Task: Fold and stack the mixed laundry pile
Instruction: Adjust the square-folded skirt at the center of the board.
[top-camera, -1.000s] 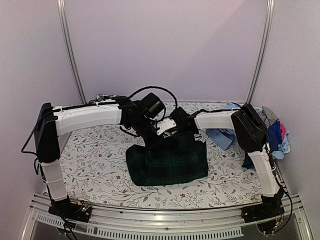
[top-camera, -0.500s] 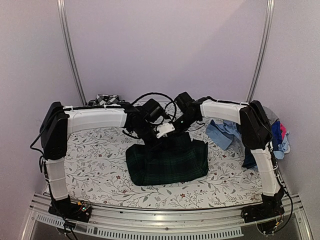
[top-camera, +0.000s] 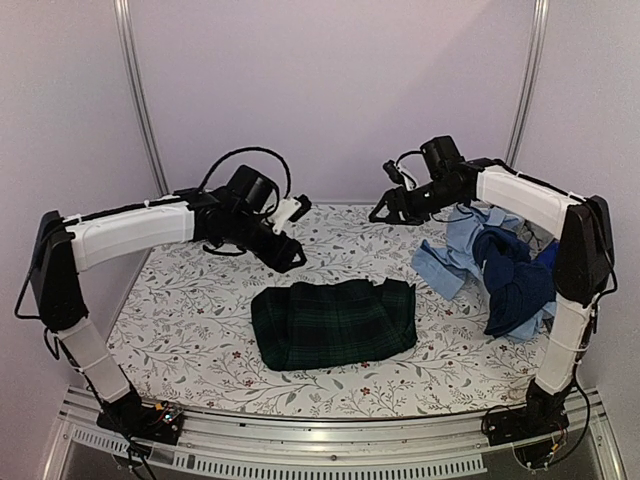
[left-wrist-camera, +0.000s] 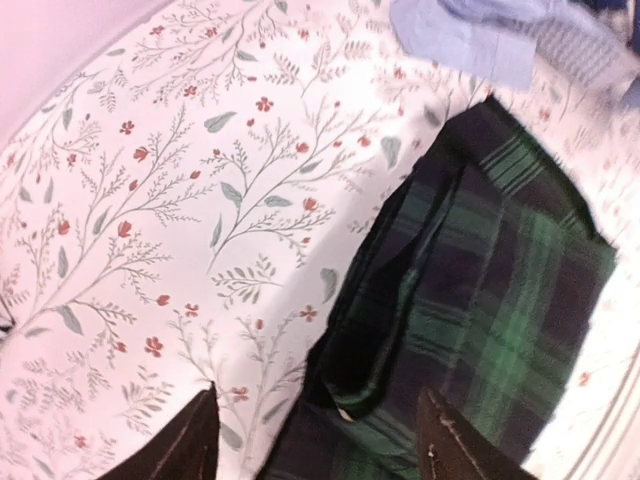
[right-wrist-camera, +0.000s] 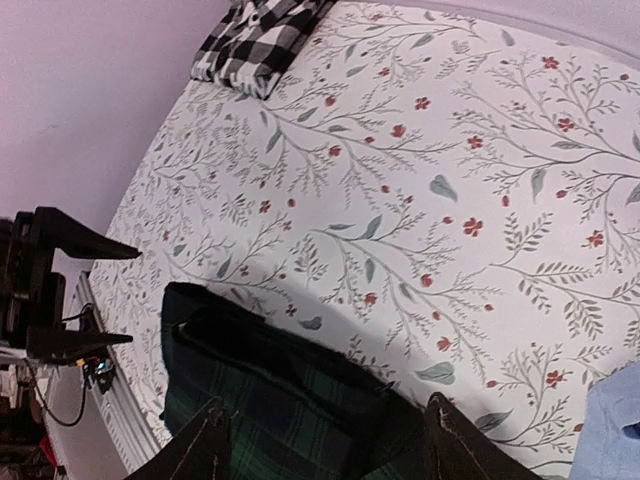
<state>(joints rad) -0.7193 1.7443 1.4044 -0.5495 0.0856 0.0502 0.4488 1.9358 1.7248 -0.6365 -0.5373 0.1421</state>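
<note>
Pincers: left pincer (left-wrist-camera: 320, 440) and right pincer (right-wrist-camera: 325, 440) both hang wide, holding nothing. Folded plaid garment (top-camera: 335, 322) lies mid-tabletop (top-camera: 200, 330), rest of the laundry pile (top-camera: 505, 275) heaped at right edge, checked shirt (right-wrist-camera: 262, 38) in far left corner. Risk I see: pile pieces look tangled, so one grab may drag several out, or sweep over the plaid and undo its fold.

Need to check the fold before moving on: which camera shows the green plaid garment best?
The top external view: the whole green plaid garment lies in frame, all edges visible on the floral covering. The left wrist view shows much of it close up but cuts it off at the bottom; the right wrist view catches just one end.
</note>
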